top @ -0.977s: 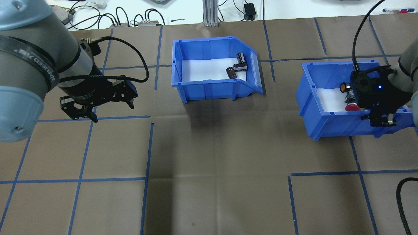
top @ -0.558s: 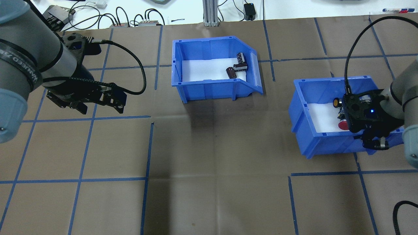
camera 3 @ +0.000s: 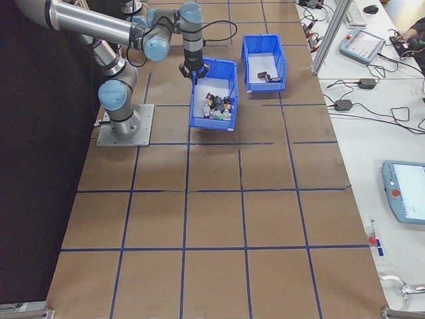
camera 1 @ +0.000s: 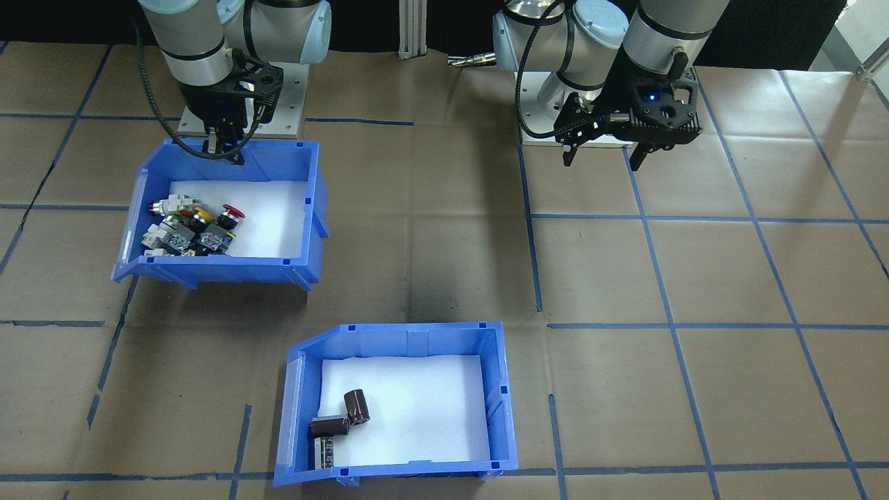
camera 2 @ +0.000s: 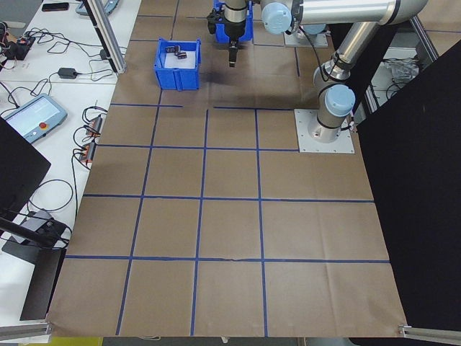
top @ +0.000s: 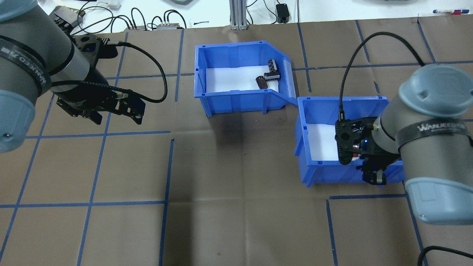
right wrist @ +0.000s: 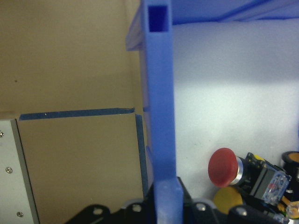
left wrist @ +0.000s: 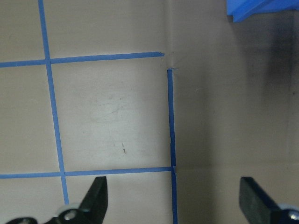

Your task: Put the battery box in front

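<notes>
The battery box [top: 240, 79], holding three cells [top: 266, 75], sits near the counter [top: 236, 207]'s far edge, open paper before it. The right gripper [top: 373, 177] clamps the switch bin [top: 314, 162]'s wall; the left gripper [top: 111, 114] hangs open, empty.

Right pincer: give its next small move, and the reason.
Probably carry the switch bin further left, still gripped. The right pincer grips its near wall, and its corner is close beside the battery box, which lies untouched. The left pincer hangs open, away from both.
</notes>
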